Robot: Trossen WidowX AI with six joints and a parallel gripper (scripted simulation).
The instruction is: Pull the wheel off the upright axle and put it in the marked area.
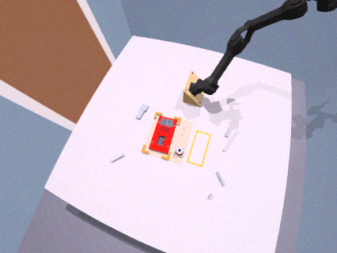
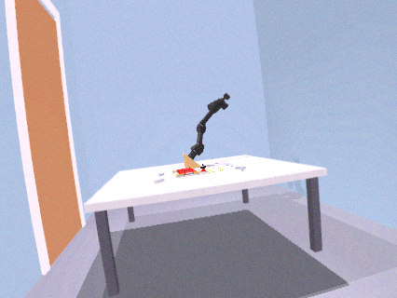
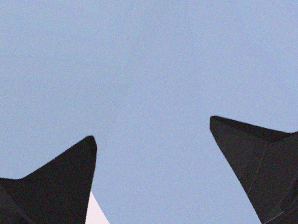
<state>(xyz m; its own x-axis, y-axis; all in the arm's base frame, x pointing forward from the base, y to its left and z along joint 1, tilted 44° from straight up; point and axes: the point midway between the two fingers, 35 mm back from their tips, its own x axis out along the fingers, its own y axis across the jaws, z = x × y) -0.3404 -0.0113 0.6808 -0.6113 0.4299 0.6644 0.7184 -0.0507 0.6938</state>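
The wheel (image 1: 179, 151), a small pale round piece with a dark centre and some red around it, is on the upright axle at the lower right of the tan board (image 1: 181, 139). The axle itself is hardly visible. The marked area, a yellow outline (image 1: 203, 133), lies on the table just right of the board, and nothing shows inside it. My gripper (image 3: 153, 132) is open, with nothing between its fingers. It is raised high above the table, far from the wheel, and the wrist view shows mostly blue wall.
A red panel (image 1: 168, 138) (image 2: 185, 171) lies on the board between orange corner brackets. A tan wedge (image 1: 192, 99) (image 2: 189, 162) stands behind it, beside the arm's base. Grey pieces, such as one bar (image 1: 117, 157) and another (image 1: 220, 178), lie around on the table (image 1: 158, 205).
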